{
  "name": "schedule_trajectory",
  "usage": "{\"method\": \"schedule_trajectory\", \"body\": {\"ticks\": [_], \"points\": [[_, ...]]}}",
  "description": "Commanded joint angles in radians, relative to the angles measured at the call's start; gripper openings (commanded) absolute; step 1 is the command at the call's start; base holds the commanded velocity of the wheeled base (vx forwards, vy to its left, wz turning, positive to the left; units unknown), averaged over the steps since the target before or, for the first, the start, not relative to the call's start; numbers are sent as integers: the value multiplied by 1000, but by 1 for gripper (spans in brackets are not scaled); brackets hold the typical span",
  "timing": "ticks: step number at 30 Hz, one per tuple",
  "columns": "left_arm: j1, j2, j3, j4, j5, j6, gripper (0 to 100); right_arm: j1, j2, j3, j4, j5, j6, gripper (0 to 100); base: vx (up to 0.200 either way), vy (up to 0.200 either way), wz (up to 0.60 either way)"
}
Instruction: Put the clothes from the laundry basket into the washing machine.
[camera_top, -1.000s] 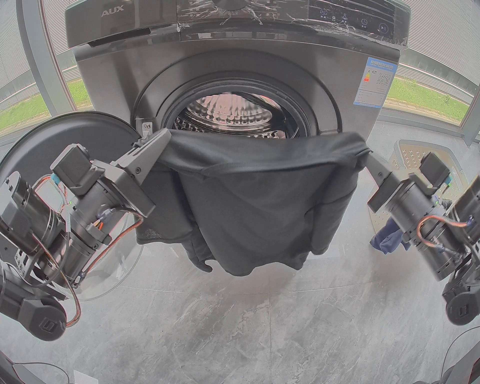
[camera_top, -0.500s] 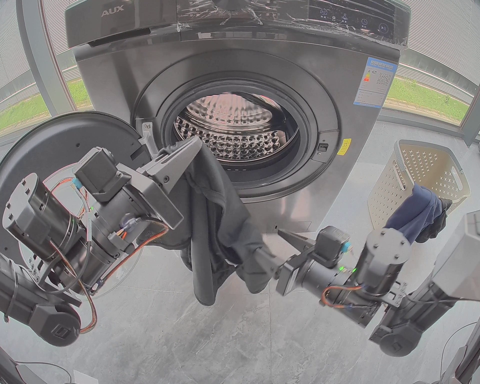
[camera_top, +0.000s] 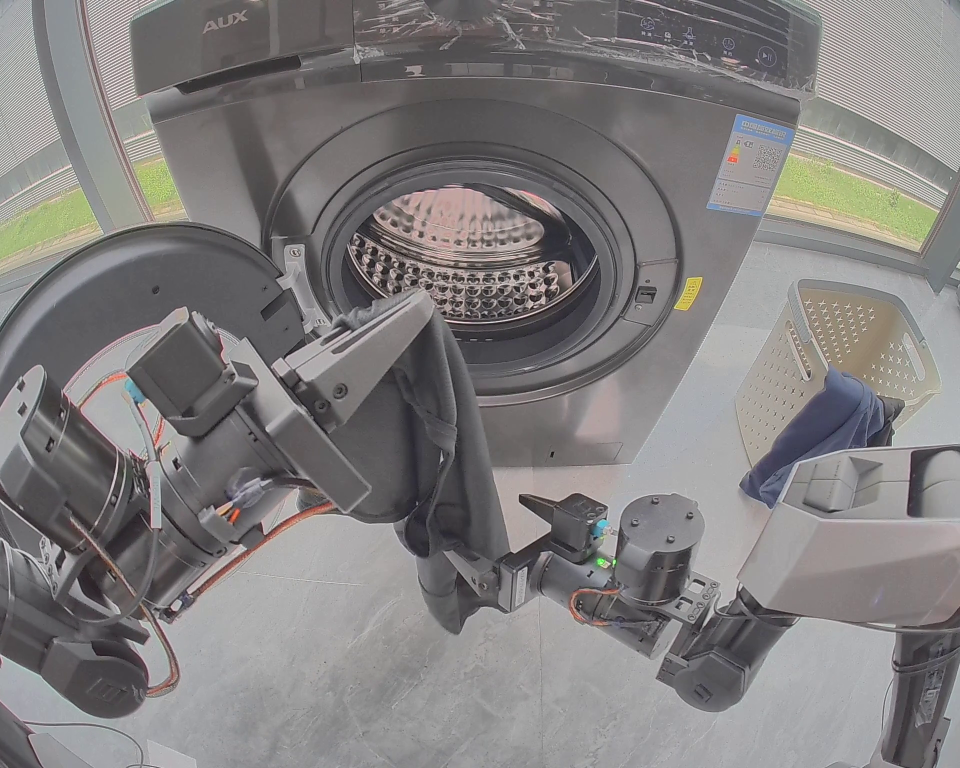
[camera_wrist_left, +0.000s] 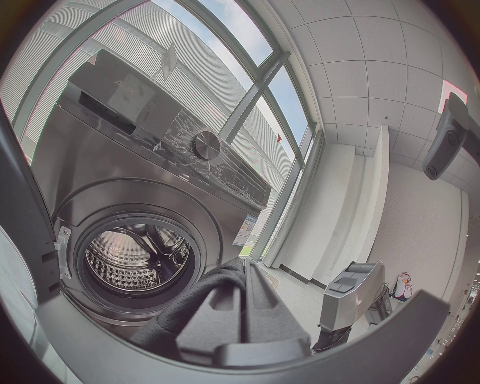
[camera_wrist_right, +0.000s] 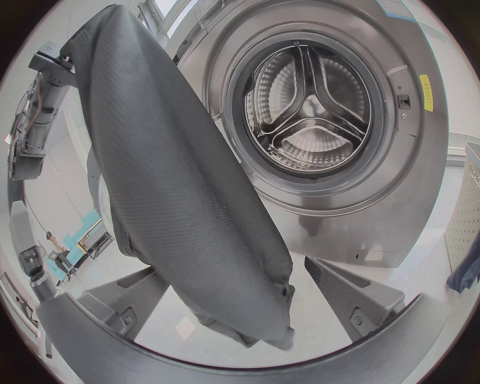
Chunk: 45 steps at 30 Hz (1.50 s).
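A black garment (camera_top: 440, 440) hangs in a long fold from my left gripper (camera_top: 405, 320), which is shut on its top edge in front of the washing machine's open drum (camera_top: 470, 255). The left wrist view shows the shut fingers (camera_wrist_left: 265, 310) with the black garment (camera_wrist_left: 195, 305) bunched beside them. My right gripper (camera_top: 465, 580) sits low at the garment's bottom end. Its fingers (camera_wrist_right: 357, 295) stand wide open with the garment's (camera_wrist_right: 175, 175) lower tip hanging between them. The beige laundry basket (camera_top: 870, 335) stands at the right, with a blue garment (camera_top: 825, 430) draped over its rim.
The round machine door (camera_top: 120, 290) is swung open to the left, behind my left arm. Bare grey floor (camera_top: 400, 680) lies in front of the machine. In the right wrist view the drum (camera_wrist_right: 310, 110) holds no clothes.
The right gripper let go of the black garment, which had been stretched between both grippers, and swung down and left under it. The left gripper moved toward the drum; the garment now hangs from it alone.
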Motion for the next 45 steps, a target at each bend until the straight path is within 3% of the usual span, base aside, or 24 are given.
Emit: {"method": "schedule_trajectory", "body": {"ticks": [1, 8, 18, 19, 28, 35, 45], "points": [[-7, -19, 1, 1, 0, -4, 0, -22, 98, -134, 9, 4, -12, 100, 0, 0, 0], [-7, -19, 4, -1, 0, -3, 0, -40, 170, -280, 15, 4, -15, 100, 0, 0, 0], [4, -19, -6, 1, 3, -9, 0, -60, 210, -337, 9, -2, -14, 100, 0, 0, 0], [7, -19, -10, -1, 4, -13, 0, -63, 207, -337, 7, -3, -14, 0, 0, 0, 0], [66, -12, -13, 1, 7, -15, 0, -108, 136, -317, 1, -6, -6, 0, 0, 0, 0], [181, 60, 4, 1, 3, -6, 0, -154, -19, -228, 1, -6, -6, 0, 0, 0, 0], [202, 154, 66, 1, 1, 5, 0, -151, -151, -180, 14, -6, -8, 0, 0, 0, 0]]}}
